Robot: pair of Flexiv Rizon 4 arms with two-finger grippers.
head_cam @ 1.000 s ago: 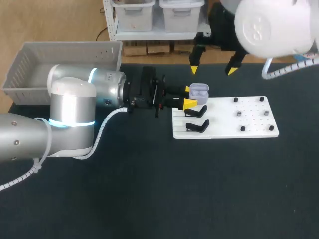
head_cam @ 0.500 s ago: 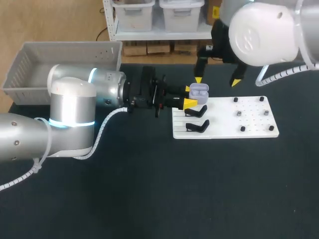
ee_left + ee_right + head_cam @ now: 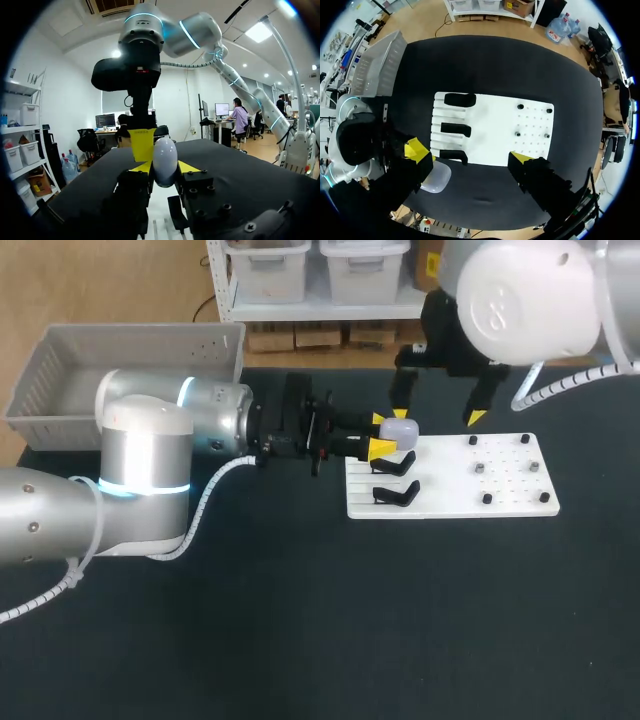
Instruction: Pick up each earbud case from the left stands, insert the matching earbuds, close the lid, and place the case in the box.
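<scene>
1. The left hand [image 3: 380,434] is clenching the pale earbud case [image 3: 400,427] between its yellow fingertips, from two sides. It is holding the case at the far left corner of the white board [image 3: 450,482].
2. In the left wrist view the case [image 3: 165,162] is standing on end between the tips. Its lid appears to be closed, though the seam is hard to make out.
3. The right hand [image 3: 436,415] is hovering over the board's far edge, released, with its fingers spread wide. One yellow fingertip [image 3: 142,144] is sitting just beside the case, and the other is well apart from it.
4. In the right wrist view, three black stands [image 3: 455,129] are lying in a column along the board's left part, near the case [image 3: 436,177].
5. The grey box [image 3: 60,380] is sitting at the far left corner of the dark surface [image 3: 300,620], well apart from the case.
</scene>
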